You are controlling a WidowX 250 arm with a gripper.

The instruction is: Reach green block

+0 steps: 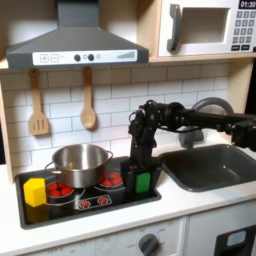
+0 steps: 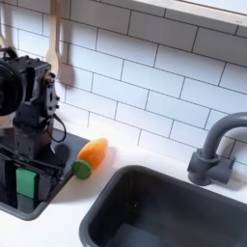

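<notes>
Now the green block [image 1: 143, 183] stands between the lowered jaws.

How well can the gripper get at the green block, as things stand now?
Probably yes. The gripper is lowered around the green block on the stove top, and nothing lies between them. The steel pot stands apart, toward the first exterior view's left.
</notes>
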